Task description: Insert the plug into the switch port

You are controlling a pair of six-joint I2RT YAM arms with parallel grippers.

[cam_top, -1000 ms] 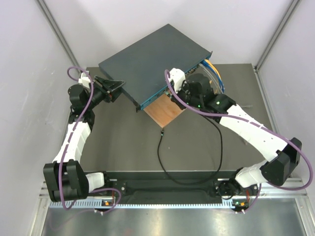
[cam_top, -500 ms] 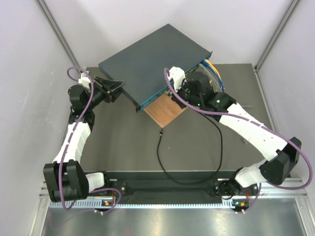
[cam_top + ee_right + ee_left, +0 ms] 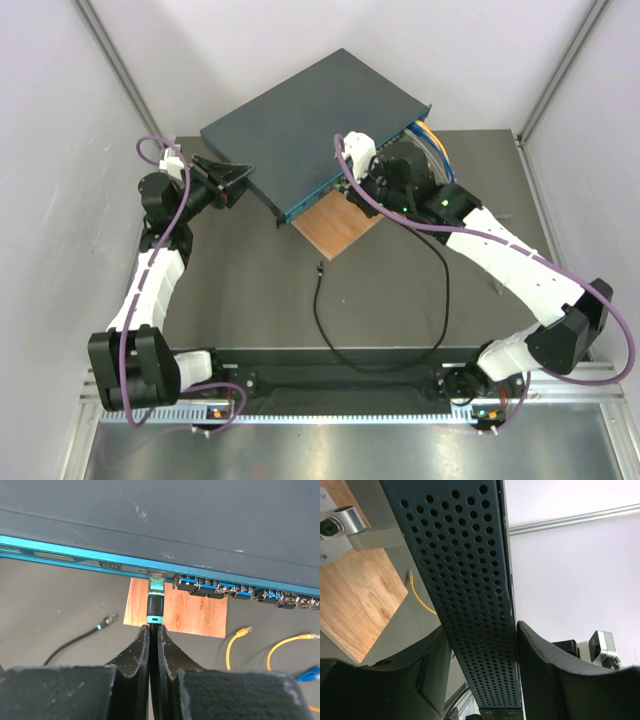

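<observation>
Right gripper (image 3: 154, 627) pinches the plug (image 3: 154, 599) by its black boot, and over the last second I have eased it farther toward the switch (image 3: 300, 115), so its tip now sits at the mouth of the switch port (image 3: 157, 574) in the teal front face. That push has dragged the cable's (image 3: 441, 300) free end (image 3: 319, 267) slightly left on the table (image 3: 250, 300); I judge insertion begun, not seated. My left gripper (image 3: 482, 630) stays clamped on the switch's perforated side, bracing it.

Teal-fronted switch (image 3: 310, 110) (perforated side), brown board (image 3: 338, 230)
</observation>
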